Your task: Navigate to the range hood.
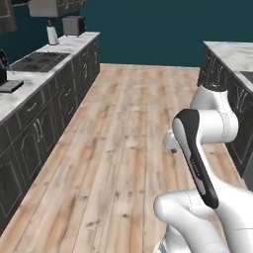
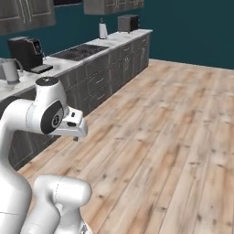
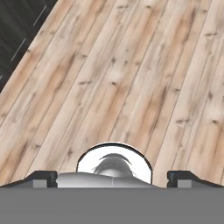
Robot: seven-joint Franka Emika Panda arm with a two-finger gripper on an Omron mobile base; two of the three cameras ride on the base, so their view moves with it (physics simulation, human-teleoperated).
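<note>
Overhead, range hood point(image 1: 43, 7) sits top left, cut off by frame edge, above one cooktop point(image 1: 39, 60). One towel roll point(image 1: 52, 35), one toaster point(image 1: 73, 24) further along. My fingers point(image 3: 38, 178): two tips, wide apart, empty.

We saw even, soft light in all views, with no strong shadows and no glare. The wooden floor point(image 1: 123, 148) looked bright, the teal wall point(image 1: 148, 29) darker. The pale worktop point(image 2: 68, 61) was well lit. Far things were slightly soft and coarse.
</note>
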